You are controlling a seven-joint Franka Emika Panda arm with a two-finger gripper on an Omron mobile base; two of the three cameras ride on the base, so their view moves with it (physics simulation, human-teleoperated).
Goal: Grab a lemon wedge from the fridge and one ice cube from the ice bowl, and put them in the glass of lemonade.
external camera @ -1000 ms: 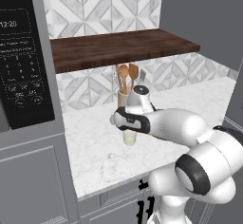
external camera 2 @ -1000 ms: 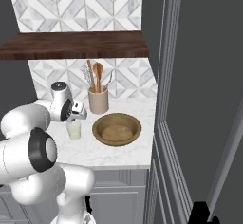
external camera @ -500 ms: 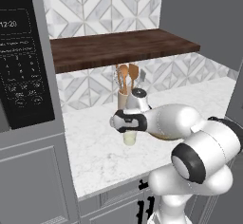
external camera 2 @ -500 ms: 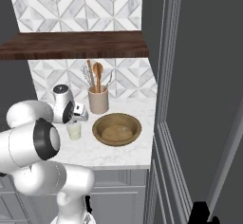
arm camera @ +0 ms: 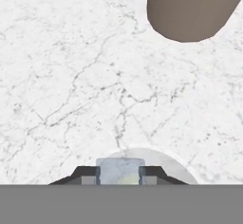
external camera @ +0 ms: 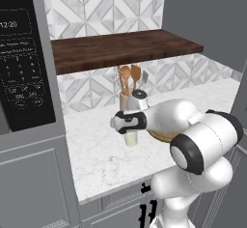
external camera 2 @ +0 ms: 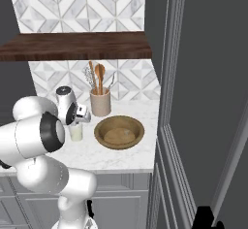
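1. The gripper (arm camera: 120,174) pointed down, its two dark fingertips (arm camera: 87,174) pinched on a pale, clear ice cube (arm camera: 120,170).
2. Directly beneath the cube sat the glass of lemonade (external camera: 130,138), its round rim and pale yellow liquid showing under the cube.
3. The glass stood on the white marble counter (external camera: 101,159), just in front of a tan crock (external camera 2: 100,103) holding wooden spoons.
4. The wooden ice bowl (external camera 2: 119,132) rested beside the glass, towards the dark fridge (external camera 2: 203,97).
5. A dark wood shelf (external camera: 120,48) hung above.
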